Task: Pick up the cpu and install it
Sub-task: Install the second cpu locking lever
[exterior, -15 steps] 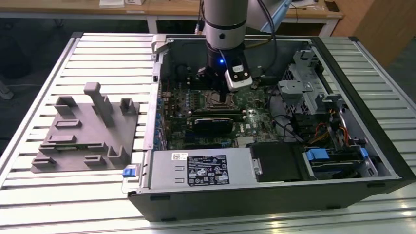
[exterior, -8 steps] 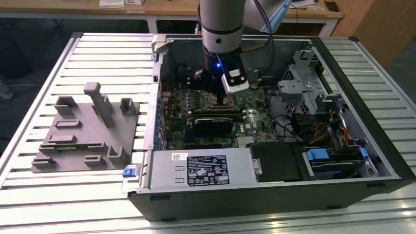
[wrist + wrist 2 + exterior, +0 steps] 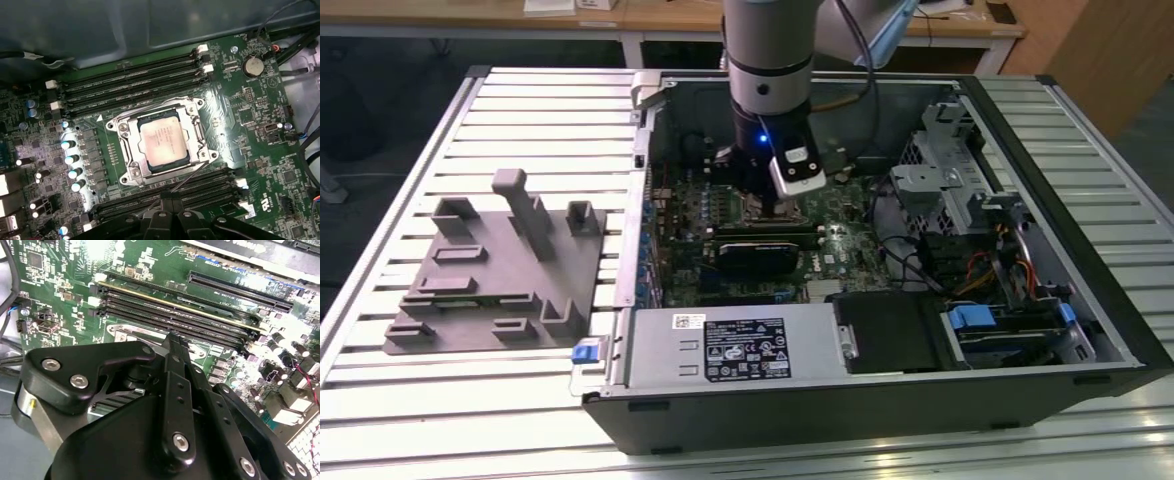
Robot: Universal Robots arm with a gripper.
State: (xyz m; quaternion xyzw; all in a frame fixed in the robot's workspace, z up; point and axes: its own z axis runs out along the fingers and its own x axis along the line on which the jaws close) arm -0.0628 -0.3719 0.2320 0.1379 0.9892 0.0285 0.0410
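The cpu (image 3: 162, 140), a flat square chip with a silver-grey top, lies inside the metal-framed socket (image 3: 131, 172) on the green motherboard in the first wrist view. My gripper (image 3: 167, 199) hovers just off one side of the socket, its fingers pressed together with nothing between them. Seen in the second wrist view, the gripper (image 3: 175, 338) points down at the board beside the long memory slots (image 3: 175, 310). In the exterior view the arm reaches into the open computer case, and the gripper (image 3: 775, 207) is low over the middle of the board.
A grey plastic fixture (image 3: 494, 270) sits on the slatted table at the exterior view's left. Inside the case are a black module (image 3: 754, 250), a power supply (image 3: 740, 345) and a drive cage (image 3: 947, 170) with cables. Memory slots (image 3: 130, 80) flank the socket.
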